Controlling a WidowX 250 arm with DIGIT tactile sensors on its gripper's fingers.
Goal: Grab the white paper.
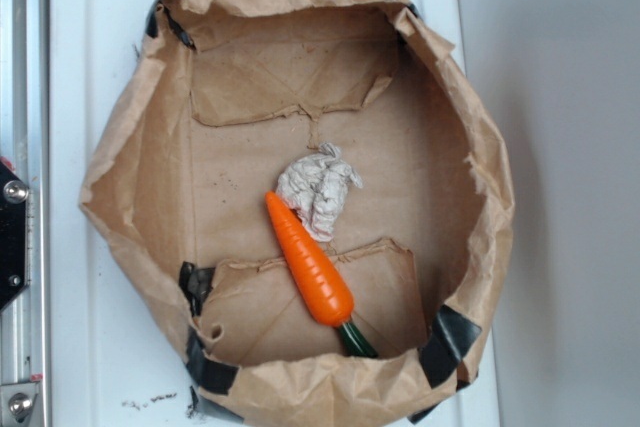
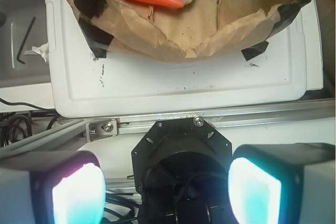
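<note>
while the fingers (image 2: 167, 187) stand spread and empty, nothing is grasped.
crumpled off-white paper wad (image 1: 318, 189), touching the orange toy carrot (image 1: 309, 259) at its 11 o'clock, looks light and soft; pinch its lumpy middle.

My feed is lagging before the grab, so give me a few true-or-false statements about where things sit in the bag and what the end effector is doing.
1. The white paper wad touches the toy carrot. True.
2. The end effector grips the wad. False: its fingers are apart and empty, outside the brown paper bag.
3. The carrot lies outside the bag. False: it lies on the bag's floor.
4. Black tape holds the bag to the white board. True.
5. The wad is longer than the carrot. False: it is shorter.
</note>
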